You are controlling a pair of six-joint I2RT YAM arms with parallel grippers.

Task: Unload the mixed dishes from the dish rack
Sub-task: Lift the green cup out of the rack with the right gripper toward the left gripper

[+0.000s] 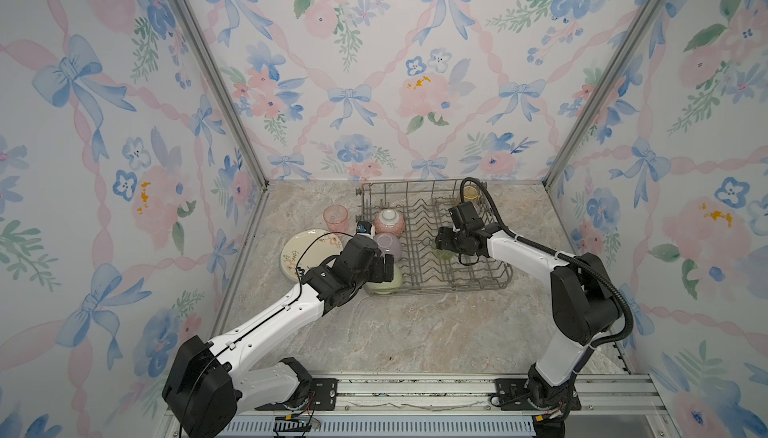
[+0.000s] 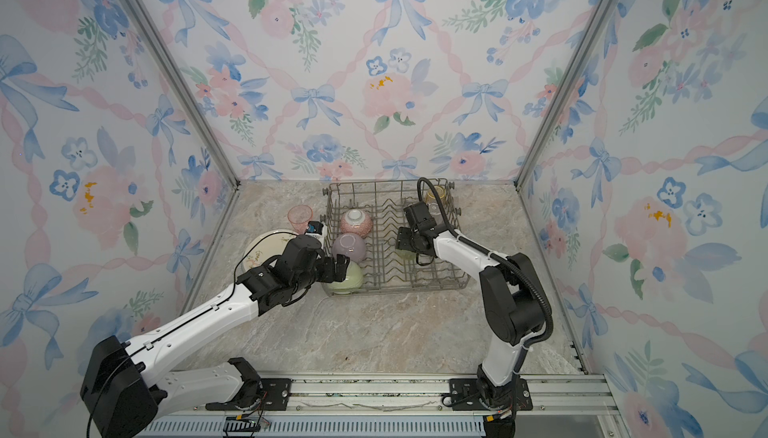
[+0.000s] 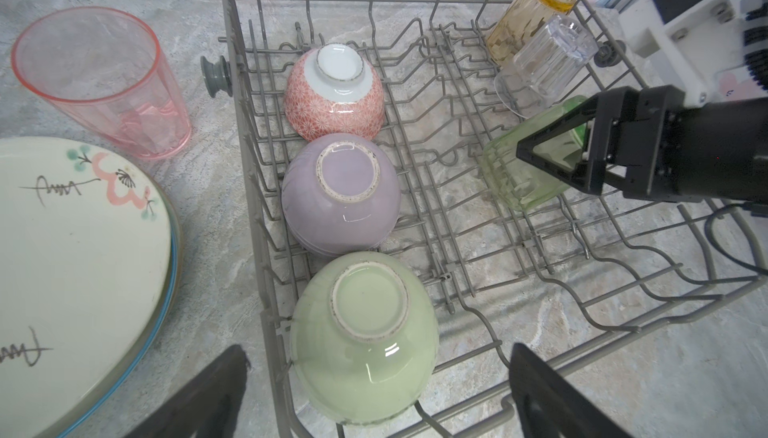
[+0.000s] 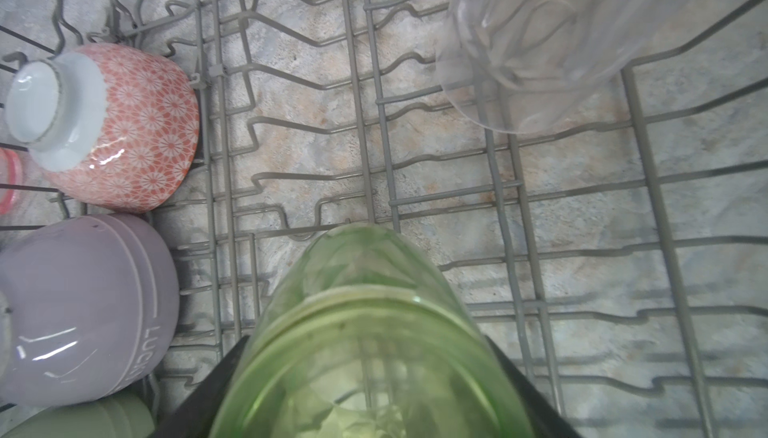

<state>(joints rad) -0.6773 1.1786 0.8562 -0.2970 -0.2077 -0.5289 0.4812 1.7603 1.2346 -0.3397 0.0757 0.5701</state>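
Dish rack [image 1: 419, 223]: stands at the back of the marble counter [image 1: 395, 332], right of centre in both top views.

Right gripper [image 1: 442, 244]: reaches into the rack's middle. Its jaws pinch the green tumbler [image 3: 507, 174] near the base. The tumbler is tilted, mouth towards the rack floor. Whether it touches the wires cannot be told.

Left gripper [image 3: 374, 398]: spread wide over the rack's near left corner, with one finger on either side of the green bowl [image 3: 365, 340]. Contact cannot be confirmed.

In the rack: three bowls sit upside down in a row along the left side, green nearest, then the lilac bowl [image 3: 340, 194], then the pink patterned bowl [image 3: 334, 95]. The amber tumbler [image 3: 532, 11] and clear tumbler [image 3: 548, 57] lean together, inverted, in the far right corner.

Outside the rack, to its left: the pink tumbler [image 3: 104, 78] stands upright on the counter. Just beside it lies a stack of plates [image 3: 79, 257], cream floral plate on top.
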